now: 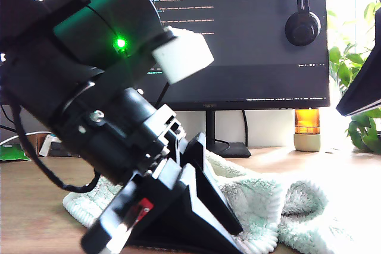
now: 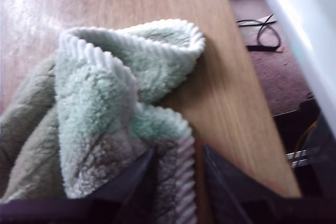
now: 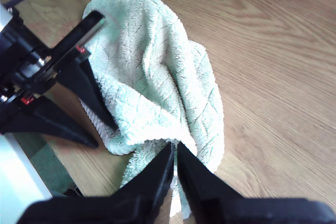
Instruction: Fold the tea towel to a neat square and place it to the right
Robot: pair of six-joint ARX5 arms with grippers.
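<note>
Tea towel (image 1: 271, 206) lies bunched in a heap on the wooden desk (image 1: 333, 171), partly lifted at one spot at most.

My first hand (image 2: 176, 182): fingers a little apart with the towel's ribbed hem (image 2: 184, 177) running between them; hem looks pinched, but the view is blurred at the tips so contact is not certain. The rest of the towel rises ahead of this hand in a folded loop, near the desk edge.

My second hand (image 3: 175, 166): fingers nearly together, above a fold of the tea towel right at the tips. The towel spreads away from this hand across the desk, with the other black hand (image 3: 79, 77) touching its far side.

In the exterior view a big black arm (image 1: 107, 99) stands in front of the towel, hand down at it; monitor (image 1: 238, 34) behind.
</note>
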